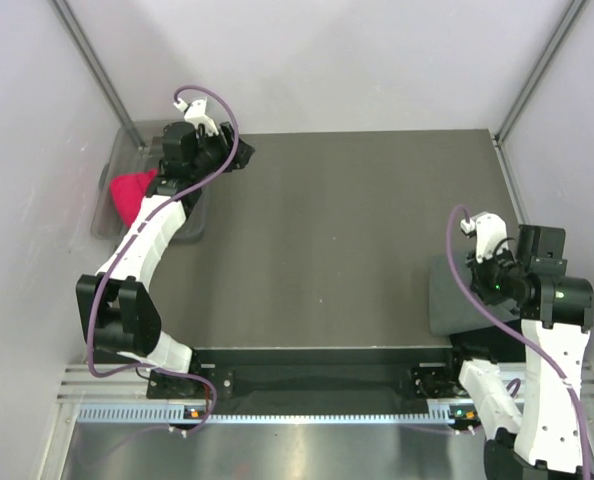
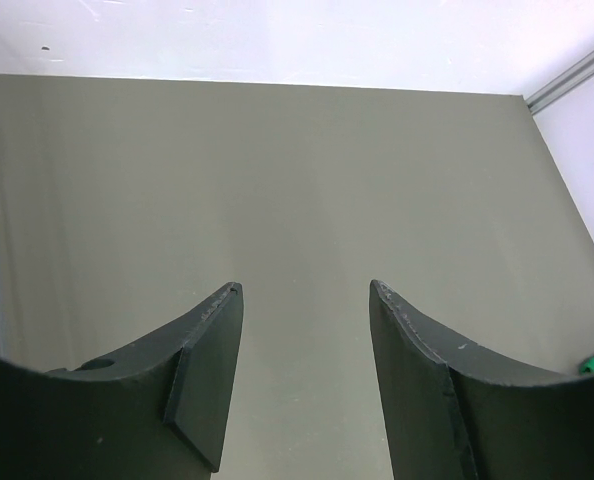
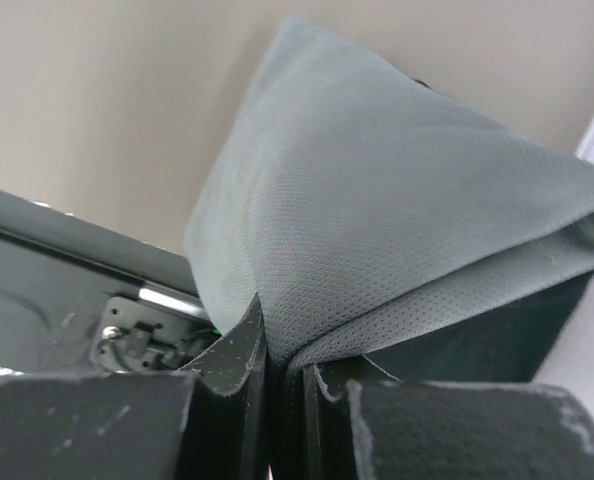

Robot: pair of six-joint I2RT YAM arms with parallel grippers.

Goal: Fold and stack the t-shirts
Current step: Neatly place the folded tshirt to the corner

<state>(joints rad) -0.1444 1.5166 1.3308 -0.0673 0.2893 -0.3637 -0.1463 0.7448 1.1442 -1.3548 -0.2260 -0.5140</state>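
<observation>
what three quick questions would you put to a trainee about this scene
1. True or false: the left gripper is shut on a shirt.
2. What is the right gripper pinching? A) a grey shirt B) a towel C) nothing
3. Fill in the gap: the red cloth lies in the clear ____ at far left.

Key:
1. False. Its jaws stand open with nothing between them.
2. A
3. bin
</observation>
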